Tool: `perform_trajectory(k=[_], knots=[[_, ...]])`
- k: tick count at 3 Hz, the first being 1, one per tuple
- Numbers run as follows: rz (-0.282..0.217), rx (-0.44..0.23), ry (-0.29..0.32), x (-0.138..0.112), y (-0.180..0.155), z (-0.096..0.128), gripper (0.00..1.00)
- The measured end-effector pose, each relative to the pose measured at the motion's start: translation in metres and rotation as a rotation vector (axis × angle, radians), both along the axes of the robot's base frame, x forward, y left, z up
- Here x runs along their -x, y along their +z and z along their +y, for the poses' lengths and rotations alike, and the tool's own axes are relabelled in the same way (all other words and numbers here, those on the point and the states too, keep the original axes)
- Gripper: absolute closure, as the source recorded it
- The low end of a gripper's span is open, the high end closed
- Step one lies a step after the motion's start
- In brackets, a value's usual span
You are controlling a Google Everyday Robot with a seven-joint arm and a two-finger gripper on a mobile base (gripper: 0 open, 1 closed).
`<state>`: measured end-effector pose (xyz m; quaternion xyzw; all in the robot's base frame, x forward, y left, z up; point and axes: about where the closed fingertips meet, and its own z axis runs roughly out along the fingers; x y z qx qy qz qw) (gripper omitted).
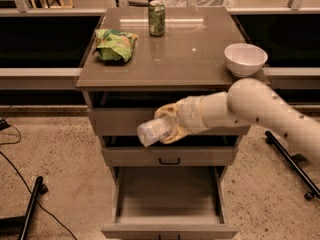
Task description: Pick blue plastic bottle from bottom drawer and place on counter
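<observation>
Grey-brown counter (pixel 200 59) tops the three-drawer cabinet. Single camera view, looking down at the front.

- gripper (pixel 164 127): in front of the cabinet at top-drawer height, below the counter's front edge and well above the bottom drawer. Yellowish fingers (pixel 175 131) are clamped round the blue plastic bottle (pixel 149 132).
- bottle: held in the air, lying nearly sideways, one end pointing left and slightly down. It is clear of both counter and drawer.
- bottom drawer (pixel 170 231): pulled out, directly below the gripper.
- middle drawer (pixel 135 156): black handle, roughly closed. top drawer (pixel 115 121) partly hidden by the arm (pixel 260 109), which comes in from the right.
- on the counter: green can (pixel 156 18) at back centre, crumpled green bag (pixel 115 45) at left, white bowl (pixel 245 59) at the right edge.
- floor: speckled, with a black cable (pixel 12 161) at left.
</observation>
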<state>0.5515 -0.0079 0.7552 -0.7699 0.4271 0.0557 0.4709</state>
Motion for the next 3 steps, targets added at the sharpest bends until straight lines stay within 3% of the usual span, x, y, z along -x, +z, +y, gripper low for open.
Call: perform_trajectory(k=[1, 2, 3], knots=[[-0.003, -0.009, 0.007, -0.009, 0.025, -0.015, 1.00], [-0.013, -0.004, 0.008, -0.008, 0.026, -0.013, 1.00], [-0.101, 0.079, -0.008, -0.004, 0.058, -0.008, 1.00]])
